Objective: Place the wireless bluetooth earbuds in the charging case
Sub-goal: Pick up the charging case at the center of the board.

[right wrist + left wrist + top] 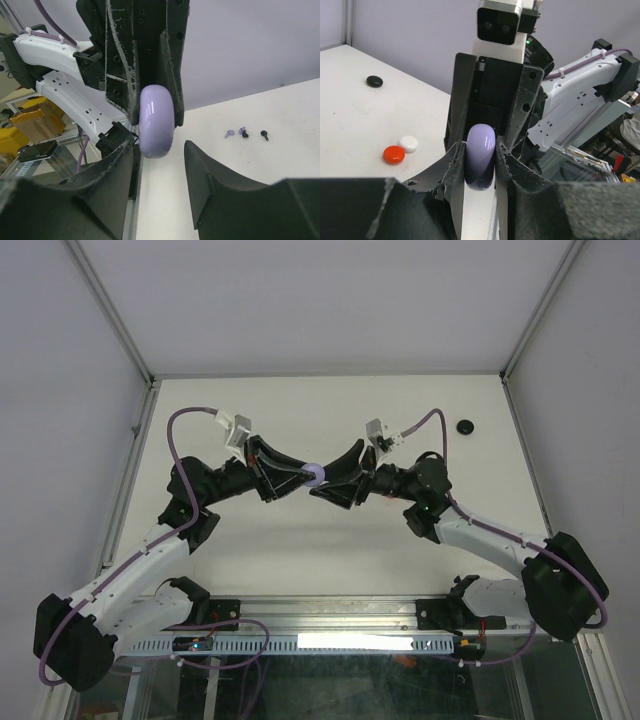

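A smooth lavender pebble-shaped charging case (316,475) hangs in the air between my two grippers, closed as far as I can see. My left gripper (480,167) is shut on the case (480,157), pinching its flat sides. My right gripper (160,172) is open, with its fingers standing either side of the case (156,121) just below it, not touching. Tiny stemmed earbuds lie on the table in the right wrist view: a lavender one (229,133), a lavender and black pair (242,131) and a black one (263,134).
Three round button-like pieces lie on the table in the left wrist view: red (393,154), white (409,144) and black (374,81). The black one also shows at the back right of the top view (465,426). White walls enclose the table.
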### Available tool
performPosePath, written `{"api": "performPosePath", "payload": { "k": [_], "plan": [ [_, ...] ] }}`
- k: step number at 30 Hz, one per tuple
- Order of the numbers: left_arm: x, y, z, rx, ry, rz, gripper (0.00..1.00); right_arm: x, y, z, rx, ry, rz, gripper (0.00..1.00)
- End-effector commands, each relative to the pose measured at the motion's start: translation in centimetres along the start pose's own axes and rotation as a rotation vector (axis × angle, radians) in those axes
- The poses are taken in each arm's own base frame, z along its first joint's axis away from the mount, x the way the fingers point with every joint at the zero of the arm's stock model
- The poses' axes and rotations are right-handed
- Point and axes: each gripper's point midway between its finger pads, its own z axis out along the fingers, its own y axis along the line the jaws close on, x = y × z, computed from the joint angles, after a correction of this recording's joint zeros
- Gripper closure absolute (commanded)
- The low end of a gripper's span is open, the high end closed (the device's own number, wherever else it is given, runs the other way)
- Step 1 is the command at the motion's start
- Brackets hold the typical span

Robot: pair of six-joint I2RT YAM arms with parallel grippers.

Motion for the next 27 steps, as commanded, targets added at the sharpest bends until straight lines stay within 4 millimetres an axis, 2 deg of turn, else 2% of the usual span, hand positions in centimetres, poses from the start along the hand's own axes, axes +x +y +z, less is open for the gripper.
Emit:
{"api": "performPosePath", "payload": {
  "k": [1, 14, 17, 22, 26, 27],
  "plan": [
    [-1.1, -1.5, 0.4, 0.059, -0.048, 0.047, 1.0, -2.4, 0.5, 0.8, -0.016, -0.098, -0.039, 0.53],
    [-0.2, -1.3, 0.4, 0.053, -0.041, 0.074, 1.0, -3.1, 1.5, 1.1, -0.076, -0.122, -0.028, 0.57],
    [-0.2, -1.5, 0.4, 0.057, -0.043, 0.079, 1.0, -2.9, 1.4, 1.1, -0.075, -0.121, -0.024, 0.61],
    [-0.2, -1.9, 0.3, 0.068, -0.044, 0.097, 1.0, -2.3, 1.4, 1.1, -0.083, -0.105, -0.032, 0.84],
    [-0.5, -1.7, -0.1, 0.034, -0.044, 0.125, 0.87, -1.4, 1.3, 0.9, -0.09, -0.076, -0.065, 0.99],
    [-0.6, -1.6, -0.2, 0.023, -0.04, 0.134, 0.84, -1.1, 1.2, 0.8, -0.089, -0.066, -0.071, 1.0]
  ]
}}
